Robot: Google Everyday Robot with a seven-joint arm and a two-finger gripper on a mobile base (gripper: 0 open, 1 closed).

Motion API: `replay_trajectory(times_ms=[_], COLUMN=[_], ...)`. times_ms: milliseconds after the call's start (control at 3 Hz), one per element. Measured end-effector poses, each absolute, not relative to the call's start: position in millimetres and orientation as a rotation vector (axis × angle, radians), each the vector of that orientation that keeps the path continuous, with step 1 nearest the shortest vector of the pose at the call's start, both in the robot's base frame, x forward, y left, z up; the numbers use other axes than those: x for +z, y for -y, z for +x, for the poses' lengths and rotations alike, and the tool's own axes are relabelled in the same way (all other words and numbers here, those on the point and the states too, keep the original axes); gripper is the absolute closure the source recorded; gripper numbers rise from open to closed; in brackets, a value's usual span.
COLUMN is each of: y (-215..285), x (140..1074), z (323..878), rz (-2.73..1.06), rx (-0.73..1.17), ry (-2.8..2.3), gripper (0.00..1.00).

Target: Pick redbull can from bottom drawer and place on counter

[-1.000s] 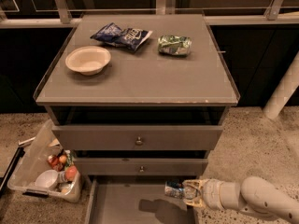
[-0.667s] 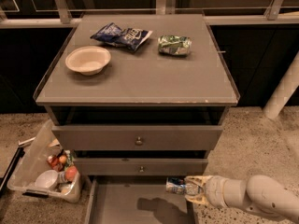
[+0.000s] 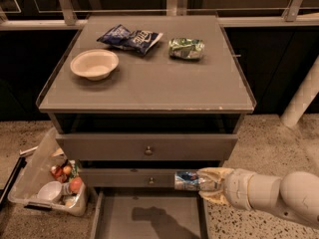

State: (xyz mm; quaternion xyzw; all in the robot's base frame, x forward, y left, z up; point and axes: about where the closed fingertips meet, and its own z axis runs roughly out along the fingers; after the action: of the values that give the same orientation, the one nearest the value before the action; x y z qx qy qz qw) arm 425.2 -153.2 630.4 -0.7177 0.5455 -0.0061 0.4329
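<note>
My gripper [image 3: 209, 184] comes in from the lower right and is shut on the redbull can [image 3: 187, 180], a slim silver-and-blue can held on its side. The can hangs above the right part of the open bottom drawer [image 3: 149, 218], level with the front of the middle drawer. The drawer's grey floor shows only the shadow of can and gripper. The counter [image 3: 149, 83] is the grey top of the cabinet, well above the can.
On the counter lie a beige bowl [image 3: 94, 63], a blue chip bag [image 3: 130, 38] and a green can. A clear bin of small items [image 3: 47, 180] stands on the floor left of the cabinet. A white post [image 3: 301, 101] stands at right.
The gripper has lifted the can upward, from just above the drawer to the height of the middle drawer front.
</note>
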Motion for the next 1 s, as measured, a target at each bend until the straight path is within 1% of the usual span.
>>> replay_trajectory(times_ms=[333,667,1000], y=[150.9,153.8,155.1], x=[693.5,736.7,764.6], z=[427.6,426.9,420.0], rz=[-1.847,-1.924,-1.995], rx=[-0.067,-0.076,-0.044], ry=[-1.316,-1.336,-1.367], gripper=[1.00,1.00,1.00])
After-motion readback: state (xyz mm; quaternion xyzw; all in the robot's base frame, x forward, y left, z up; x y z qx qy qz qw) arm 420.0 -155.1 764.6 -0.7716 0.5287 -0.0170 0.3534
